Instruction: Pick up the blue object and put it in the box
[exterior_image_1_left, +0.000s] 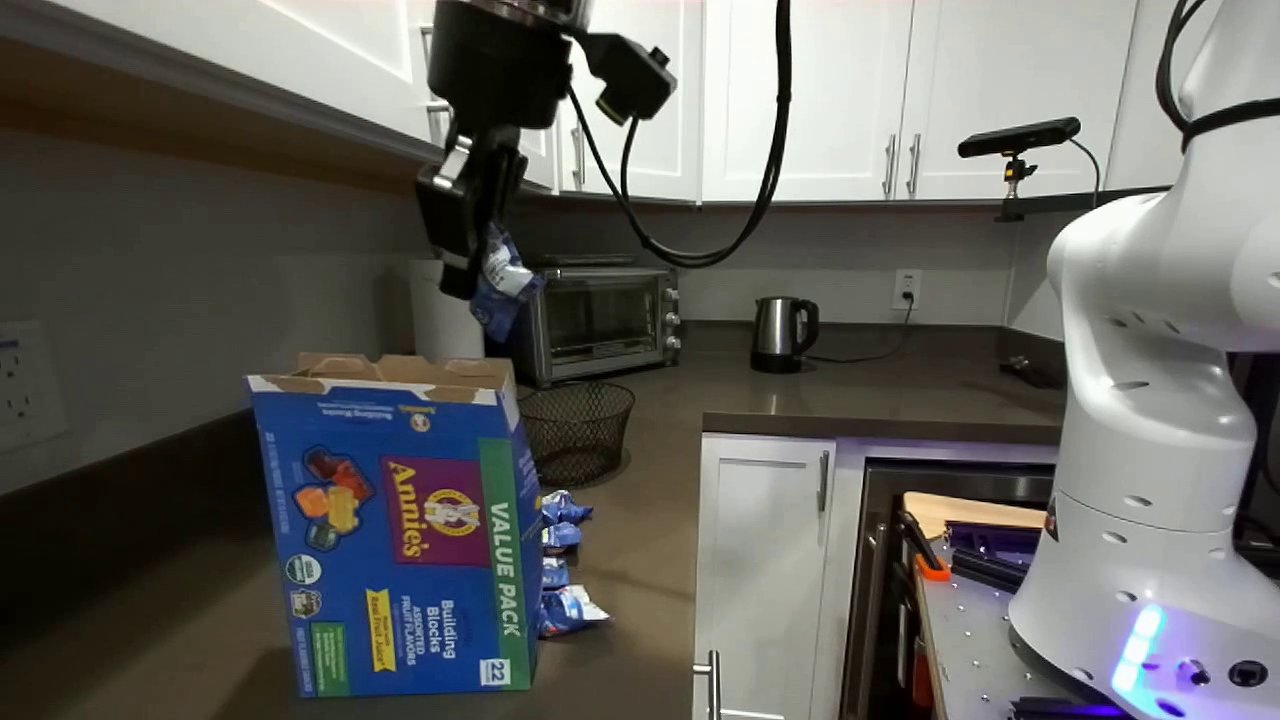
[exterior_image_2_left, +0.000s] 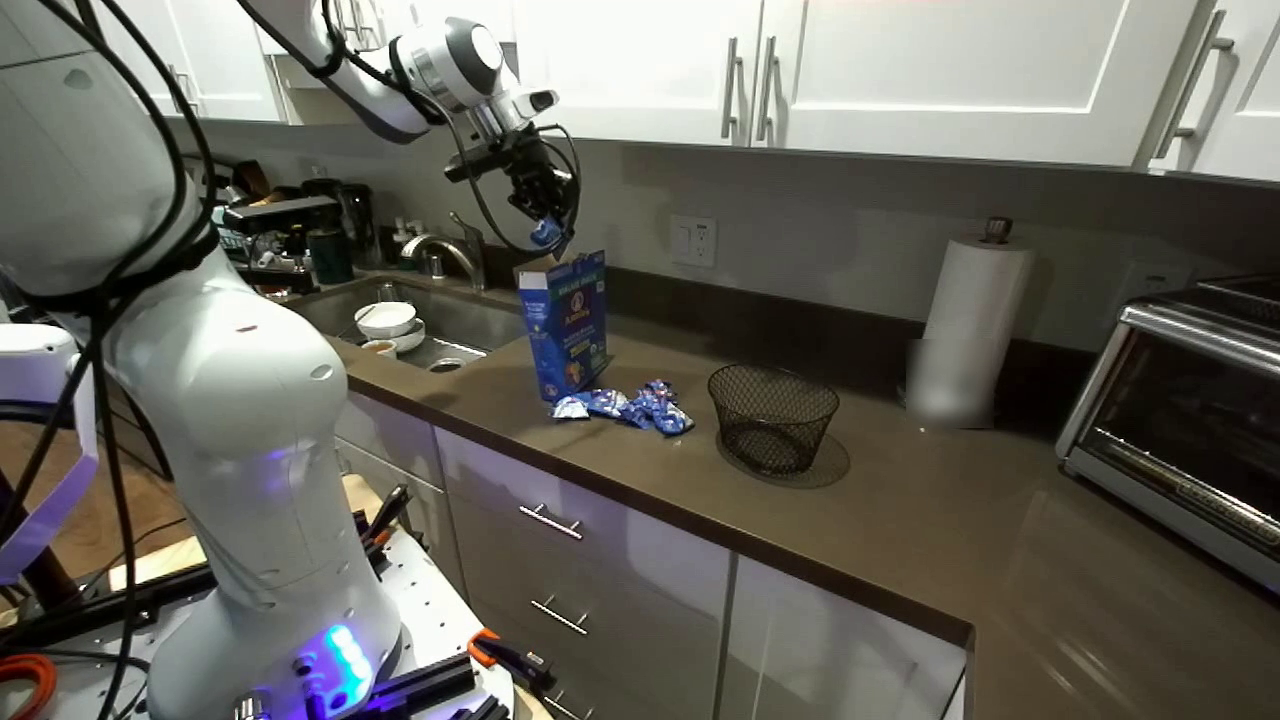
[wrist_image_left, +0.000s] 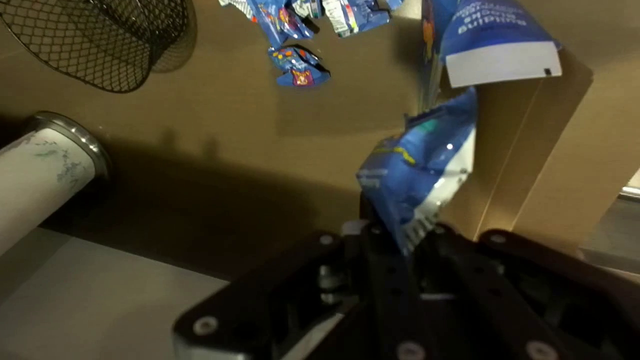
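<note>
The gripper (wrist_image_left: 402, 237), clamped on one crinkled blue pouch (wrist_image_left: 422, 160) with white markings, hangs above the counter (exterior_image_2_left: 880, 500); the pouch projects from its grip. Beneath the gripper, in both exterior views, stands the blue carton (exterior_image_1_left: 390, 580), its top open. Also lower than the gripper, loose pouches (exterior_image_2_left: 650, 408) lie beside the carton, near a wire basket (exterior_image_2_left: 772, 430).

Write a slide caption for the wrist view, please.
Black tool gripping a crinkly blue pouch near an open blue cardboard carton.
</note>
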